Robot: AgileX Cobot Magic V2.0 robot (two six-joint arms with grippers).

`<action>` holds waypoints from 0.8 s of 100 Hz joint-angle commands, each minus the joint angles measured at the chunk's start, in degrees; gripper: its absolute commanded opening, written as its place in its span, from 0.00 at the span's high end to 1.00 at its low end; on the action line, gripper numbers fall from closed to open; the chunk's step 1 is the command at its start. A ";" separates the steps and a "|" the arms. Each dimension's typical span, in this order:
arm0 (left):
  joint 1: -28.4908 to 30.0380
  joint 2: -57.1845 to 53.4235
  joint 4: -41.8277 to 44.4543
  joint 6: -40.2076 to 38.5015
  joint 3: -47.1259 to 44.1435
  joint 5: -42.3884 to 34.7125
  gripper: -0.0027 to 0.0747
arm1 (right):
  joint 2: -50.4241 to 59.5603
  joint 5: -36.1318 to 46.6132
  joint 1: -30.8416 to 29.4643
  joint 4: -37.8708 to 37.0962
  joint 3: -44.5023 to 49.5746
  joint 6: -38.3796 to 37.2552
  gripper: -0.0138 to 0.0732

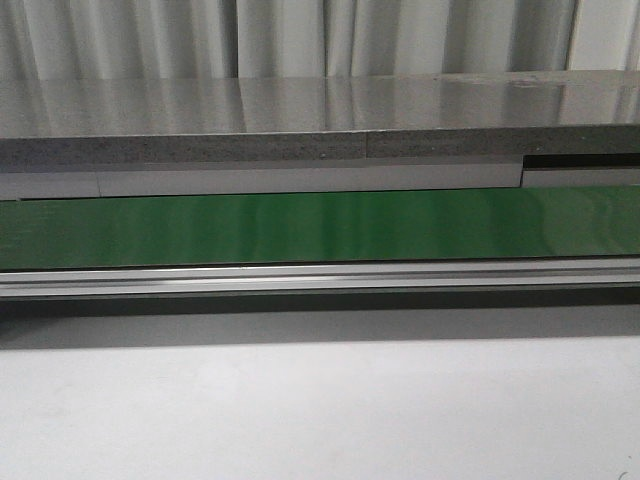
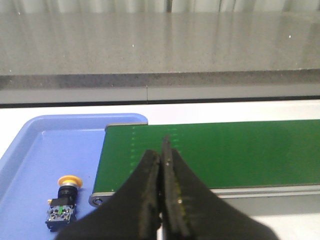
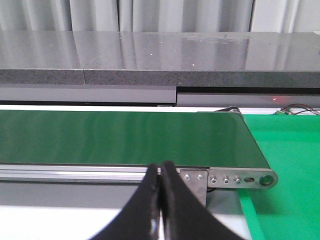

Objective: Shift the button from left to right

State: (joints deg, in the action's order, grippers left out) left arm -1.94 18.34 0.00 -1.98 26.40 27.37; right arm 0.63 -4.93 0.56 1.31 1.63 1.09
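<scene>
The button (image 2: pixel 63 202) has a round yellow-orange head and a dark boxy body with a small green mark. It lies on its side in a blue tray (image 2: pixel 35 150), seen only in the left wrist view. My left gripper (image 2: pixel 161 152) is shut and empty, over the near edge of the green belt (image 2: pixel 225 150), apart from the button. My right gripper (image 3: pixel 160 167) is shut and empty, in front of the belt's other end (image 3: pixel 125 137). Neither gripper nor the button shows in the front view.
The green conveyor belt (image 1: pixel 320 228) runs across the front view, with a metal rail (image 1: pixel 320 277) along its near side and a grey counter (image 1: pixel 320 120) behind. A green tray (image 3: pixel 290 165) lies past the belt's end roller (image 3: pixel 267 179). White tabletop (image 1: pixel 320 410) lies in front.
</scene>
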 commanded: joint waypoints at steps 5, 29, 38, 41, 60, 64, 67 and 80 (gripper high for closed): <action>-0.09 6.28 -2.55 -0.41 7.82 2.95 0.99 | 0.14 4.23 -0.07 -0.47 -1.02 0.05 0.92; -0.09 12.49 -12.09 -0.41 11.65 12.39 0.99 | 0.14 4.23 -0.07 -0.47 -1.02 0.05 0.92; -0.09 13.64 -12.09 -0.41 11.65 14.22 0.99 | 0.14 4.23 -0.07 -0.47 -1.02 0.05 0.92; -0.09 13.84 -12.09 -0.41 11.65 14.54 0.99 | 0.14 4.23 -0.07 -0.47 -1.02 0.05 0.92; -0.09 14.11 -11.67 -0.41 11.65 15.33 0.99 | 0.14 4.23 -0.07 -0.47 -1.02 0.05 0.92; -0.09 14.11 -11.40 -0.30 11.65 15.33 0.99 | 0.14 4.23 -0.07 -0.47 -1.02 0.05 0.92; -0.09 14.11 -11.40 0.20 11.65 15.42 0.99 | 0.14 4.23 -0.07 -0.47 -1.02 0.05 0.92; -0.09 14.11 -11.41 1.98 11.65 15.42 0.77 | 0.14 4.23 -0.07 -0.47 -1.02 0.05 0.92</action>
State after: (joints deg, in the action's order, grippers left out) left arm -1.94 31.84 -10.65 -0.92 36.02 45.98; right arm 0.63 -4.93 0.56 1.31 1.63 1.09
